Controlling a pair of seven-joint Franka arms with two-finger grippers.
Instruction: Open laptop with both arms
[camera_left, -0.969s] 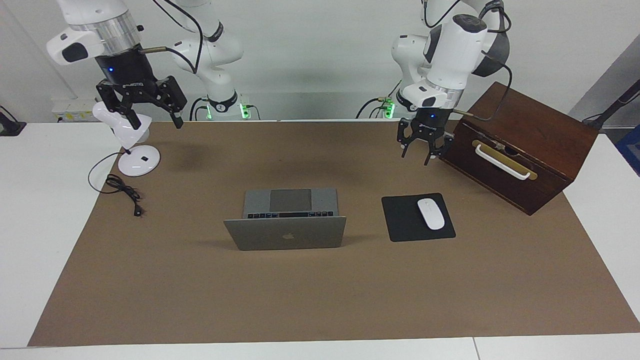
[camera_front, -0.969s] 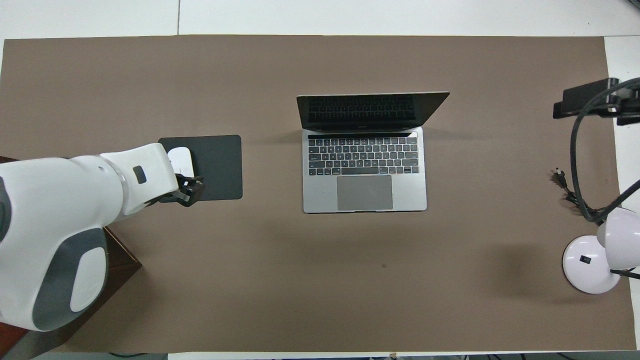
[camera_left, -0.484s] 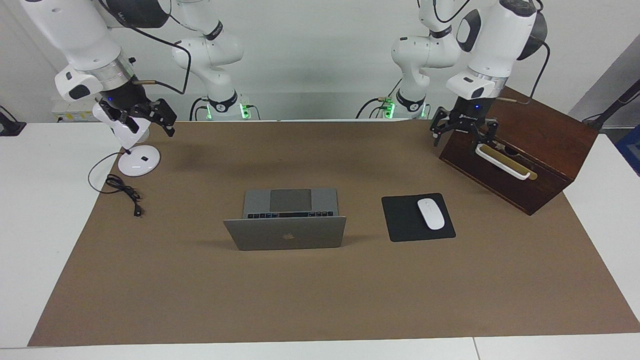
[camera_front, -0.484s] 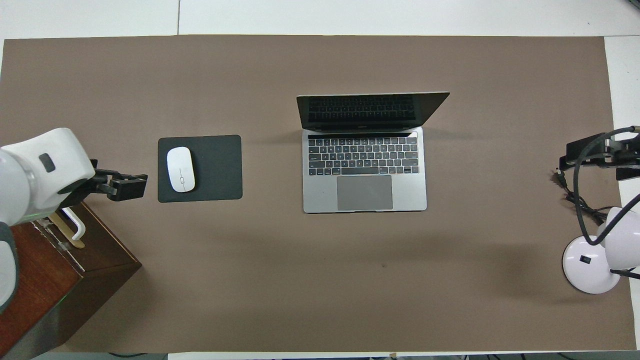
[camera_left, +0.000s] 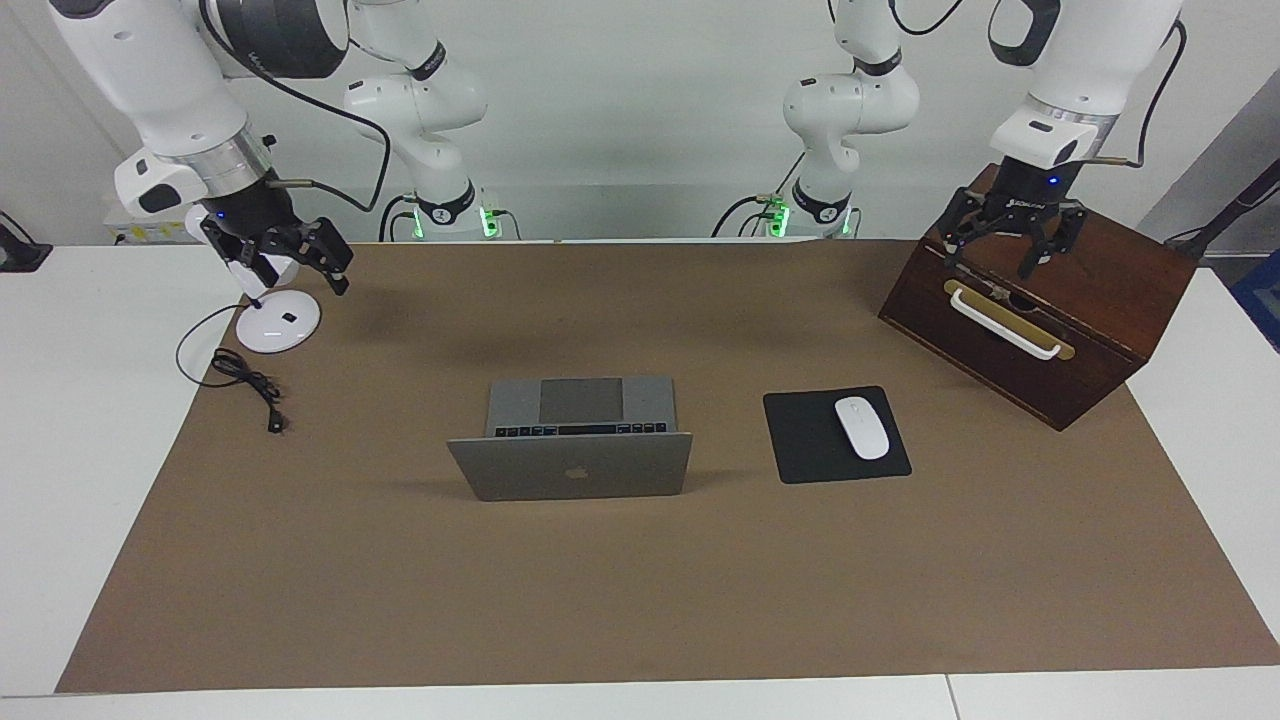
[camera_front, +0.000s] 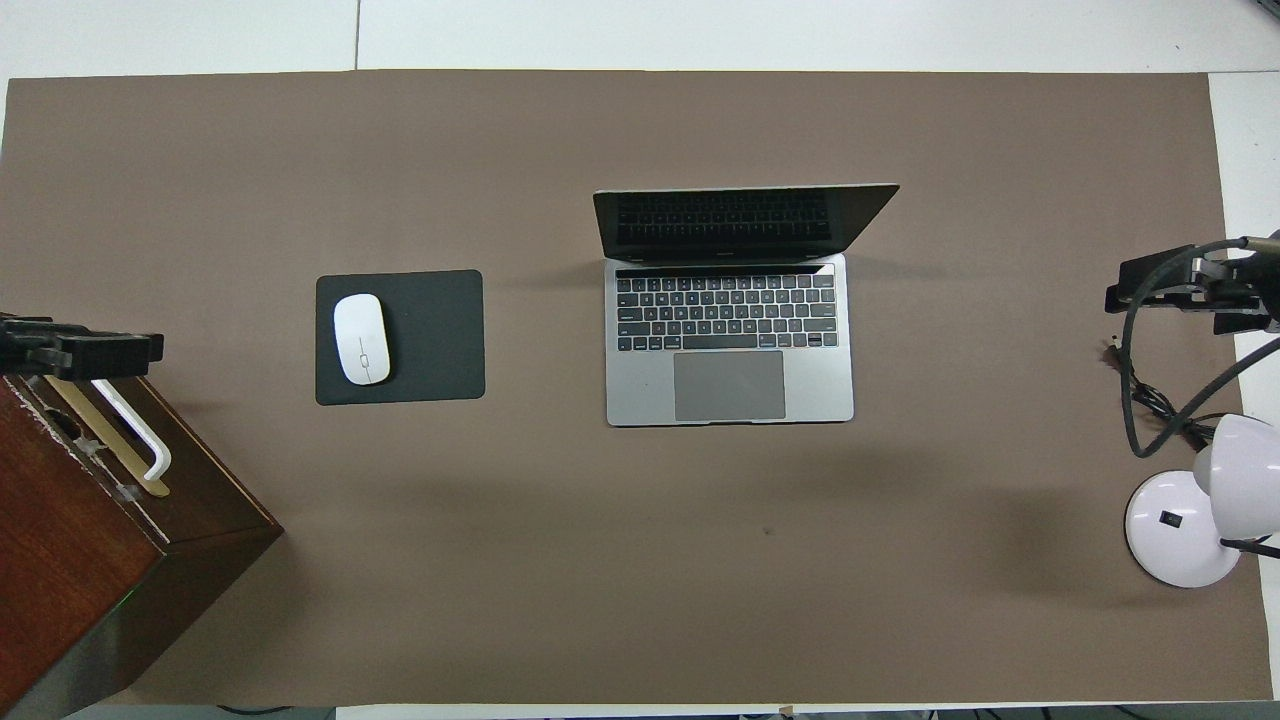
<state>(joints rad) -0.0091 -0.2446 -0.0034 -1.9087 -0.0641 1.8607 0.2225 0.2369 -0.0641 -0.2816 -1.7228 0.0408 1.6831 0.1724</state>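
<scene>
The silver-grey laptop (camera_left: 570, 470) (camera_front: 730, 340) stands open in the middle of the brown mat, its lid up and its black keyboard and grey trackpad facing the robots. Neither gripper touches it. My left gripper (camera_left: 1000, 262) (camera_front: 80, 350) hangs open and empty over the top edge of the wooden box, at the left arm's end of the table. My right gripper (camera_left: 300, 275) (camera_front: 1185, 285) hangs open and empty beside the white lamp, at the right arm's end.
A black mouse pad (camera_left: 800, 440) with a white mouse (camera_left: 861, 427) lies beside the laptop toward the left arm's end. A dark wooden box (camera_left: 1040, 330) with a white handle stands nearer the robots. A white desk lamp (camera_left: 278, 322) and its black cable (camera_left: 245, 378) sit at the right arm's end.
The left arm has moved outward. The left gripper went from beside the mouse pad to above the box. The right gripper moved down and toward the lamp. The laptop has not moved.
</scene>
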